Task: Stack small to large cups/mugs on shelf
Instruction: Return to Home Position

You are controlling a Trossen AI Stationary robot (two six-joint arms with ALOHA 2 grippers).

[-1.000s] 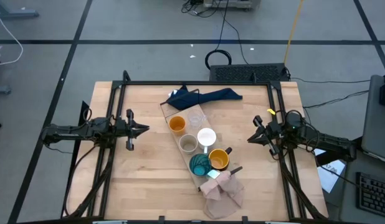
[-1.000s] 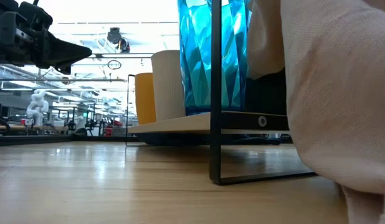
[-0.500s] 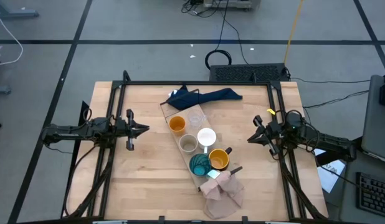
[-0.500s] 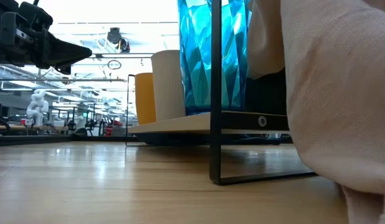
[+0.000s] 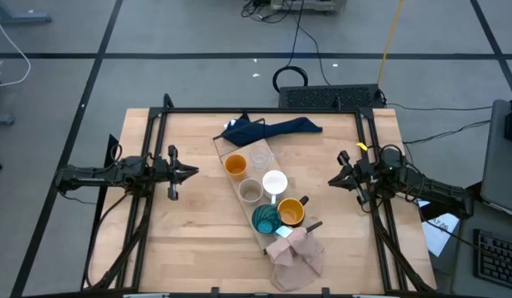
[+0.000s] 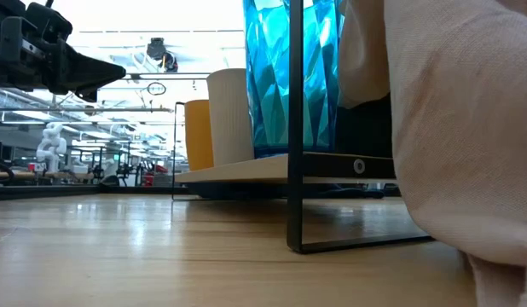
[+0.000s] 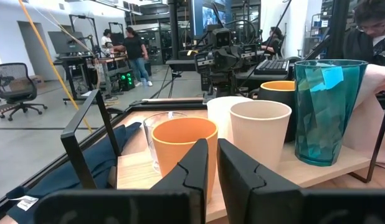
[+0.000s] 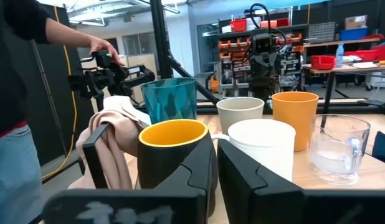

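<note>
The right gripper point(image 5: 333, 179) seems to be shifting slightly near the table's point(image 5: 198, 240) right edge. The left gripper point(image 5: 192, 172) is hanging by the left edge. Both are pinched together, empty. Six cups point(image 5: 250, 191) are standing on the shelf point(image 6: 238, 174) mid-table. The glass point(image 5: 260, 156), likely slippery and fragile, wants gripping by its handle.

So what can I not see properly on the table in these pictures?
Low view: the pinkish cloth fills the right side, hiding whatever stands behind; the top edge cuts off the teal cup; the clear glass is out of sight behind other cups.
High view: that cloth covers the near end of the shelf.
The left gripper and right gripper wait apart, hiding nothing.
</note>
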